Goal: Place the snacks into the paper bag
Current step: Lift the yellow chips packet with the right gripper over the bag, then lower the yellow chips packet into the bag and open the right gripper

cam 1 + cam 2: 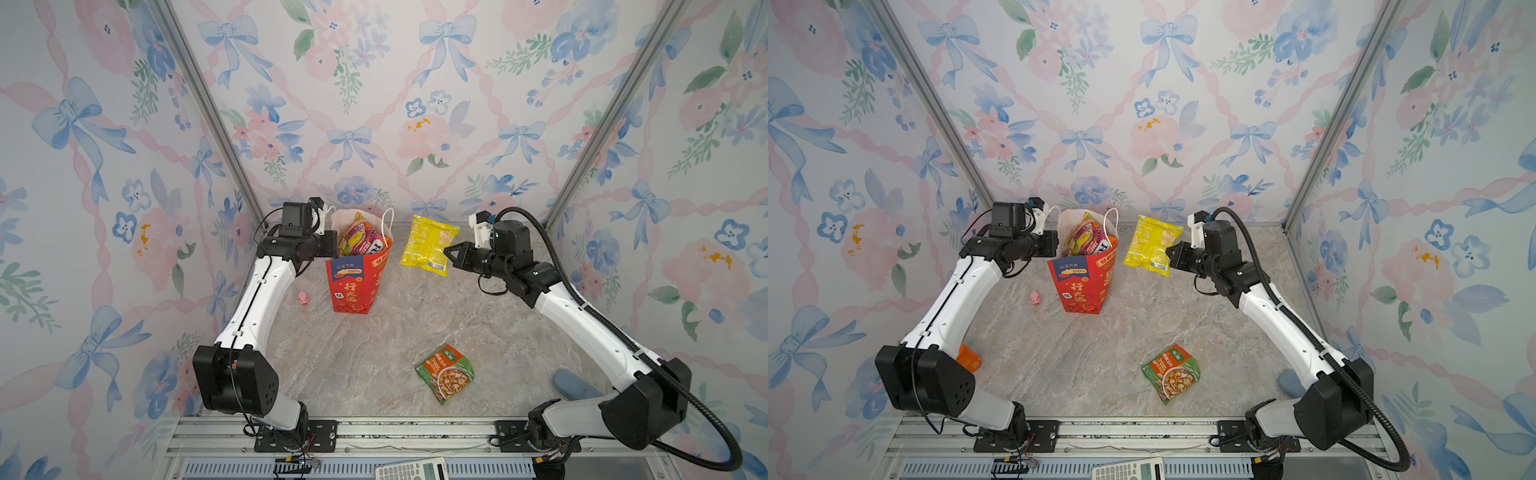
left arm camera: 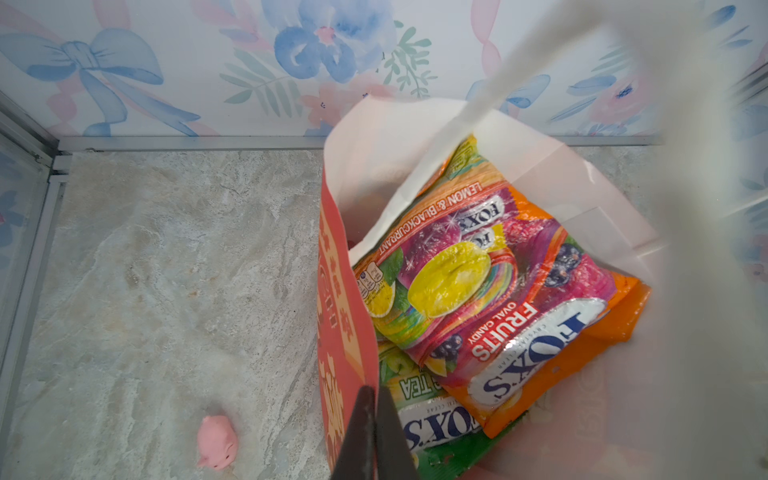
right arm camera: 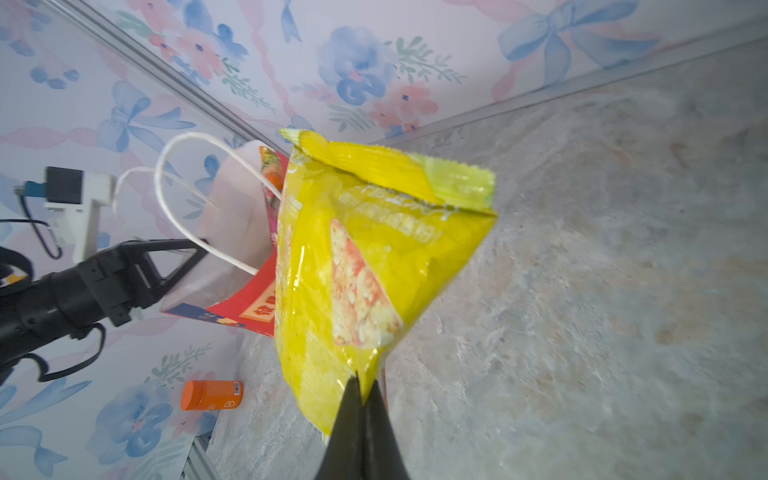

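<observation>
Two tools are engaged, and both are fully closed. The left tool [image 2: 370,399] pinches the left rim of the bag [image 1: 353,286], which stands upright on the desk [image 1: 415,324] near the back wall. This hold probably braces the bag against tipping and spreads its mouth for loading. The right tool [image 3: 360,384] clamps one corner of the yellow packet [image 3: 374,257]. The packet is raised clear of the desk, just beside the bag on its right in both top views, and is not yet over the opening. A corner grip leaves the packet body free, so it can likely be swung in edge first. The left wrist view shows two FOX'S packets [image 2: 478,282] inside the bag: purple-and-orange uppermost, green beneath it. They fill much of the opening, and in a top view the uppermost one stands above the rim. Free space is therefore limited, and the yellow packet probably needs to enter at the remaining gap along the white lining. A cord handle [image 3: 156,183] arches up on the side facing the packet and could snag it on entry. One green-orange packet [image 1: 444,372] lies flat near the desk's front edge, well apart from the bag and not yet loaded. A pink toy [image 1: 303,298] sits left of the bag and needs no handling.
</observation>
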Robot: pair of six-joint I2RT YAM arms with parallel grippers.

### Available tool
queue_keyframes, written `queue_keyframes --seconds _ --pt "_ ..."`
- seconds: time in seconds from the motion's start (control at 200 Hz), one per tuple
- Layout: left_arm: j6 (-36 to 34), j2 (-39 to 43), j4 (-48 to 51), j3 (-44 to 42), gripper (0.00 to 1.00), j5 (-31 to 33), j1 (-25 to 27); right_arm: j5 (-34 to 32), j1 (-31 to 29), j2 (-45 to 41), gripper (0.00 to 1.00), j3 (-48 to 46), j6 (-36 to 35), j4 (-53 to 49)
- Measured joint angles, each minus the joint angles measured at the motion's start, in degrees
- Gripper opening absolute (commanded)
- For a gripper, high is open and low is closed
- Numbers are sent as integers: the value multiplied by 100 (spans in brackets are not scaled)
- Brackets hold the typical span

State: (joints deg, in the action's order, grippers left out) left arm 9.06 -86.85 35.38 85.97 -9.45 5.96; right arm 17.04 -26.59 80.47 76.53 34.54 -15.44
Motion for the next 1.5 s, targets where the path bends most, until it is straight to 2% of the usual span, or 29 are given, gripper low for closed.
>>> queue_keyframes --seconds 0.41,0.7,0.985,1.5 --pt "0 0 0 0 0 2 0 260 -920 1596 0 2710 -573 -481" --pt "0 0 0 0 0 0 0 404 -1104 3086 0 4572 -769 -979" --pt "0 0 0 0 0 2 0 295 -1176 4588 0 6732 -960 -1928" --pt "-2 0 0 0 0 0 0 -380 -1126 4830 0 6929 -1331 -2647"
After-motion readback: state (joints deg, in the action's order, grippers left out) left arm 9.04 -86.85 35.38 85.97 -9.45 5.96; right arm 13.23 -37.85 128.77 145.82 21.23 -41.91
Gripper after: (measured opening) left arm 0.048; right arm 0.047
